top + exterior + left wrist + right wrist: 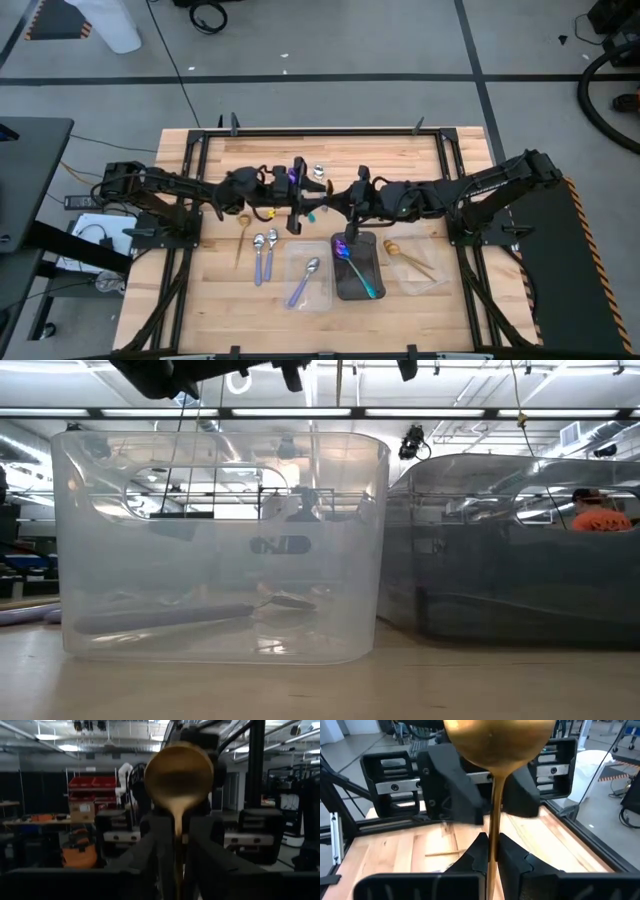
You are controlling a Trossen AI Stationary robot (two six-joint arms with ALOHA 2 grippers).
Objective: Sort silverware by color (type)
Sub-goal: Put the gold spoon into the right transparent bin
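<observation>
A gold spoon [496,750] is pinched in the right pincer only, up in the air above the middle of the worktop [215,290], just behind the dark tray [357,281]. In the right wrist view its bowl stands up and its thin handle runs down between that arm's fingers [512,857], which are clenched on it; the left wrist view shows the same gold bowl with the handle between its own parted fingers [150,845].

From above, the left pincer [297,196] and the right pincer [352,198] meet nearly head to head behind the dark tray. That tray holds an iridescent purple-blue spoon [355,265] with a teal handle.

Just left of the dark tray sits a clear tray [324,295] with one silver spoon with a lilac handle [305,280] in it. Further left, on bare wood, lie two more silver spoons [264,253] side by side and a gold spoon on the wood [241,235]. Right of the dark tray, a second clear tray [435,280] carries two more gold spoons.
</observation>
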